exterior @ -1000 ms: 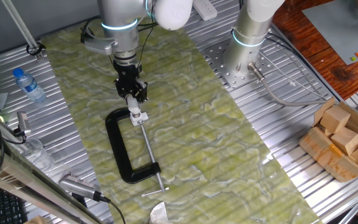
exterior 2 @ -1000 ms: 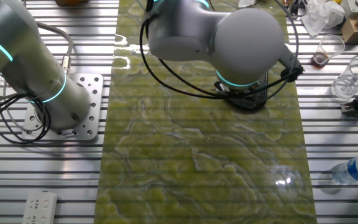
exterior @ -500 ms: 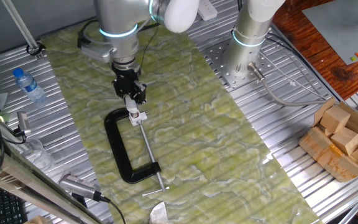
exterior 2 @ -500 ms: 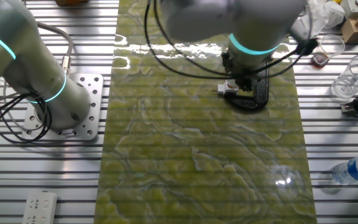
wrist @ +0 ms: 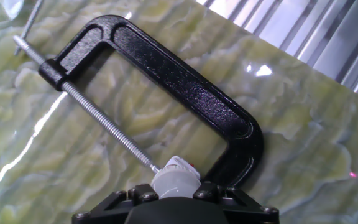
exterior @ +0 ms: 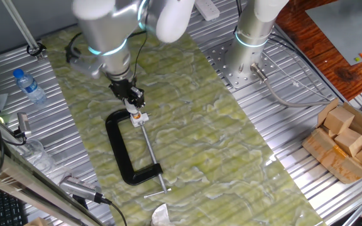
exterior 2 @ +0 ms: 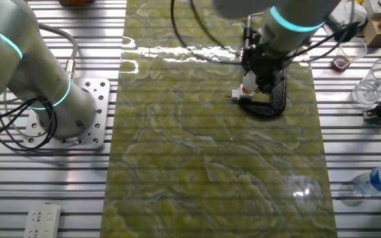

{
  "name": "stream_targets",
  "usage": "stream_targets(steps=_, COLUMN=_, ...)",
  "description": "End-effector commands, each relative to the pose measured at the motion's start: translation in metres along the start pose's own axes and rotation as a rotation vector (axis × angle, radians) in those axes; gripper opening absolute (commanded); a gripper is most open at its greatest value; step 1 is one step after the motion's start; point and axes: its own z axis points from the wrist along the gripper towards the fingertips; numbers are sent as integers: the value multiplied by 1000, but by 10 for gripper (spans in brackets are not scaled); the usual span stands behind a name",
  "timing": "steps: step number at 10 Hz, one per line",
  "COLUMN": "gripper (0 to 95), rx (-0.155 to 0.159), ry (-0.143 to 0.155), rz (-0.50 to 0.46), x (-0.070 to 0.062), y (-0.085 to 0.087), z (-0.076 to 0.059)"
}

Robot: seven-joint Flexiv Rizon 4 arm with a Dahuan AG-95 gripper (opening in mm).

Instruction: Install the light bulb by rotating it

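Note:
My gripper [wrist: 174,190] is shut on the small white light bulb [wrist: 174,183], which fills the gap between the black fingers. The bulb's tip is just clear of the white socket fitting [wrist: 183,165], held at the jaw of the black C-clamp [wrist: 166,74] where its screw ends. In one fixed view the gripper [exterior: 132,100] points down at the socket fitting [exterior: 137,117] at the top of the clamp [exterior: 119,150]. In the other fixed view the gripper [exterior 2: 253,74] stands over the fitting [exterior 2: 243,95] and the clamp [exterior 2: 274,99].
A clear bottle with a blue cap [exterior: 29,86] lies at the left, also shown in the other fixed view [exterior 2: 380,180]. A second arm's base [exterior: 245,59] stands on the metal table. A box of wooden blocks [exterior: 344,141] sits at the right. Plastic cups [exterior 2: 374,82] stand near the clamp.
The arm's upper links have swung round and the wrist has turned about the bulb. The gripper stays at the socket fitting, still shut on the bulb. The clamp has not moved.

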Motion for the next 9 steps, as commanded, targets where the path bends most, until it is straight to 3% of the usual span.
stream_targets(steps=1, gripper=0, rx=25, ry=14, rz=-250, x=2, y=1, z=-6)
stream_targets(steps=2, gripper=0, rx=35, ry=6, rz=-363, x=2, y=1, z=-8)
stream_targets(steps=5, gripper=0, rx=74, ry=-20, rz=-555, x=3, y=1, z=-9)
stream_targets(steps=9, gripper=0, rx=133, ry=-40, rz=-700, x=4, y=2, z=-9)
